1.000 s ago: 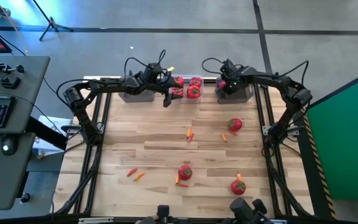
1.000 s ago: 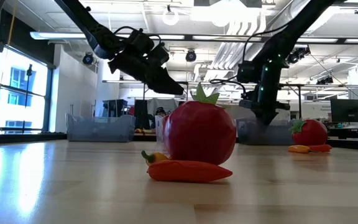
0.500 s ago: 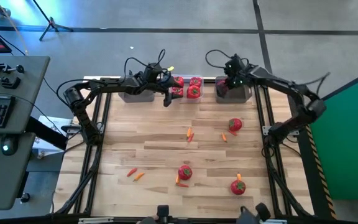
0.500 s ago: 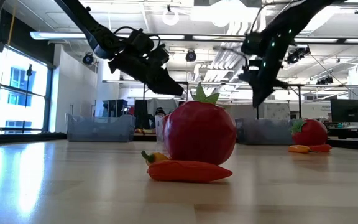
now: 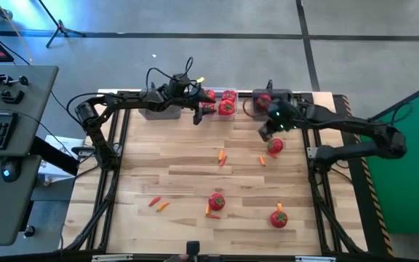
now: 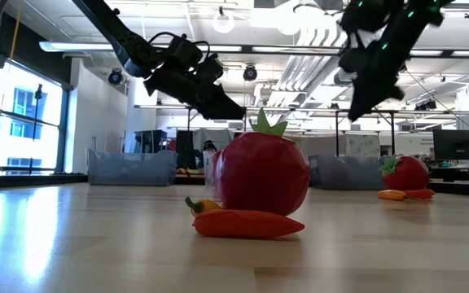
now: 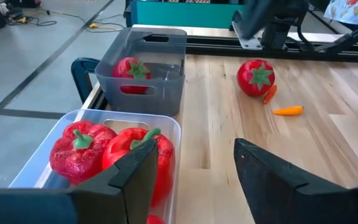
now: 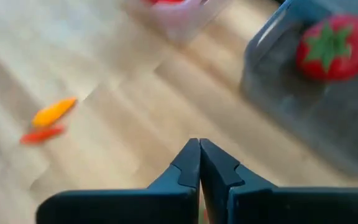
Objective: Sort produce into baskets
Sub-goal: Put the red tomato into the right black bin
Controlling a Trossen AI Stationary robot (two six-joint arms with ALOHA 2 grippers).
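Observation:
Three baskets stand along the far edge: a dark grey one (image 5: 158,110) under my left arm, a clear one (image 7: 104,124) holding four red peppers (image 7: 82,152), and a dark grey one (image 8: 303,93) holding a tomato (image 8: 334,46). My left gripper (image 7: 197,168) hovers open just in front of the clear basket (image 5: 220,102), with nothing between its fingers. My right gripper (image 8: 199,155) is shut and empty, raised over bare wood near a tomato (image 5: 275,145) that rests on the table. Other tomatoes (image 5: 216,201) (image 5: 278,217) and small peppers (image 5: 222,156) (image 5: 262,161) lie loose.
More small peppers lie near the front left (image 5: 158,204) and beside the front tomatoes (image 6: 247,224). Bare wood spreads across the table's left half. A black frame rail runs behind the baskets (image 7: 278,46).
My right gripper has left the spot over the right grey basket, rising and swinging toward the table's near edge, and now hangs beside the loose tomato; it has stayed shut.

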